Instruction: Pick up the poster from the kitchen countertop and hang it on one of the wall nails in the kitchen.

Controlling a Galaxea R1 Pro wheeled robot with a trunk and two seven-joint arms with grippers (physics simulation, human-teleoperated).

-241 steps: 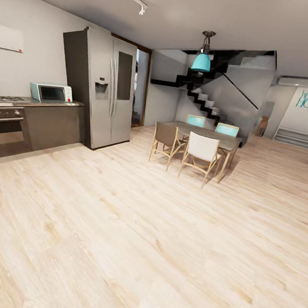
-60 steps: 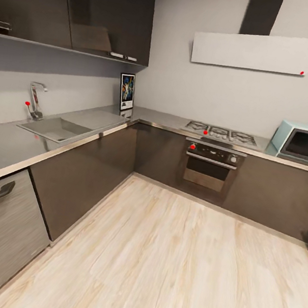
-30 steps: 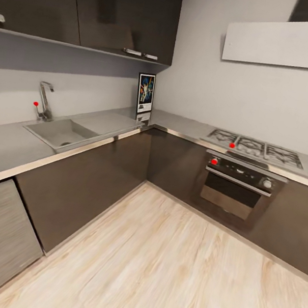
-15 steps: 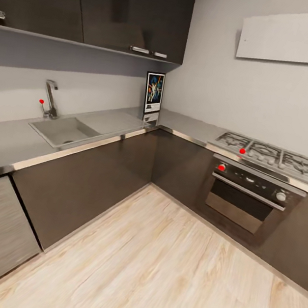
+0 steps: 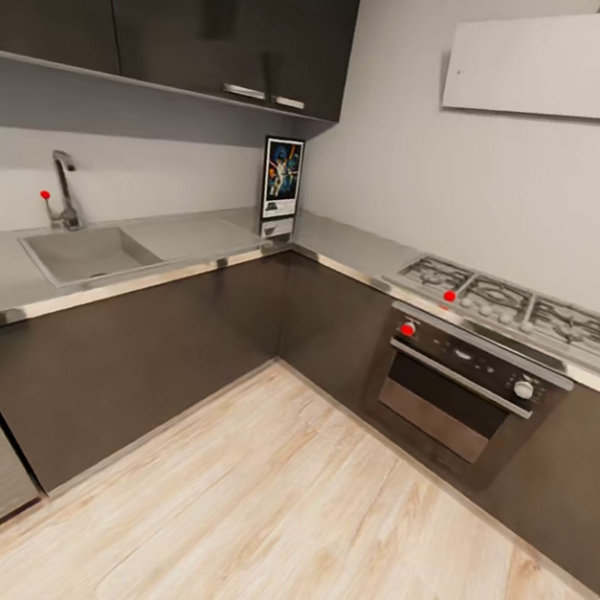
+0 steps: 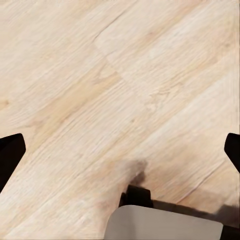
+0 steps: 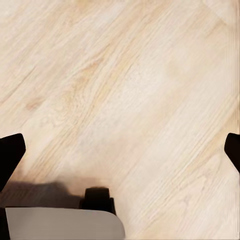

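Both pincers (image 6: 120, 150) (image 7: 120, 150) gape over floor, well apart from the poster (image 5: 280, 179) standing on the kitchen countertop (image 5: 194, 235).

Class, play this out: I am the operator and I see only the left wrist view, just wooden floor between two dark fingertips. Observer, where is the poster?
Observer: The poster stands upright in the corner of the kitchen countertop, seen from the head.
Operator: What lies beside it?
Observer: A sink with a tap is on the run at that view's left.
Operator: And the right gripper?
Observer: The right gripper is open over bare floor.
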